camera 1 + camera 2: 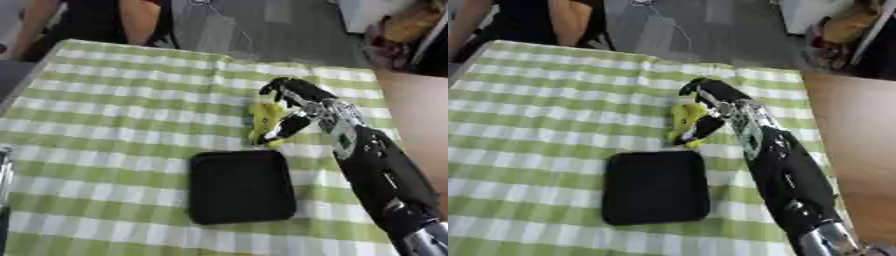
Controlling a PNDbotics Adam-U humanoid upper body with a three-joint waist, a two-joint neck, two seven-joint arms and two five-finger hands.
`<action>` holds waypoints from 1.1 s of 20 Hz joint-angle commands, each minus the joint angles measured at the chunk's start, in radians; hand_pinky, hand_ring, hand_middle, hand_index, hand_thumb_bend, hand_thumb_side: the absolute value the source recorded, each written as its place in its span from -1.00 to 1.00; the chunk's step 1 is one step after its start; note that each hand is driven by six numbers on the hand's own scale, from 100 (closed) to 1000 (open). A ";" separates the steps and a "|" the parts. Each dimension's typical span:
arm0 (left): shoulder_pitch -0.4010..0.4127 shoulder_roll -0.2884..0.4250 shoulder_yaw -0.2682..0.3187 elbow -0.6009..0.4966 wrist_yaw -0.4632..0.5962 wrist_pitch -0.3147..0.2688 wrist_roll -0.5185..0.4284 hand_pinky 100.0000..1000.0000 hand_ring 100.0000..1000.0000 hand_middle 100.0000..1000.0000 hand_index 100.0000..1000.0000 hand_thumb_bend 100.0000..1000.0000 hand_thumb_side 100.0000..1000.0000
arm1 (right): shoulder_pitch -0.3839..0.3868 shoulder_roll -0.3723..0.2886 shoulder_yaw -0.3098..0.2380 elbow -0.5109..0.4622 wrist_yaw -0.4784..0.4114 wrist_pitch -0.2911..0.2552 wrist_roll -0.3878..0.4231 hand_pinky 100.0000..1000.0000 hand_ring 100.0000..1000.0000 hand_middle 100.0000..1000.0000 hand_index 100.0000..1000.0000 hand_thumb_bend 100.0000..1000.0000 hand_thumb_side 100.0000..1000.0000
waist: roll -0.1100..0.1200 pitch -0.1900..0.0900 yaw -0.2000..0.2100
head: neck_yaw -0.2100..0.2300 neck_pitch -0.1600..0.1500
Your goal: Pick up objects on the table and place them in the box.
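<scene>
A yellow object (263, 119), a small plush toy, lies on the green and white checked tablecloth just beyond the black box (241, 186). My right hand (302, 102) reaches in from the lower right; its fingers curl over the top of the yellow object and its thumb presses the near side, so it is shut on it. The yellow object's lower tip (686, 142) sits close to the box's far rim. The box is a shallow black tray with rounded corners and looks empty. Only a sliver of my left hand shows, at the left edge of the left eye view.
The checked table (105, 125) spreads wide to the left of the box. A wooden surface (420, 115) borders the table on the right. A person sits at the far edge, away from the objects.
</scene>
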 commanded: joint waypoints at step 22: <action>-0.020 0.016 -0.002 -0.026 0.005 -0.003 -0.006 -0.10 0.08 0.46 0.72 -0.48 0.63 | -0.005 -0.025 0.011 0.039 0.159 -0.032 0.018 0.03 0.34 0.57 0.67 0.31 -0.15 | 0.006 -0.013 0.004 | -0.007 -0.007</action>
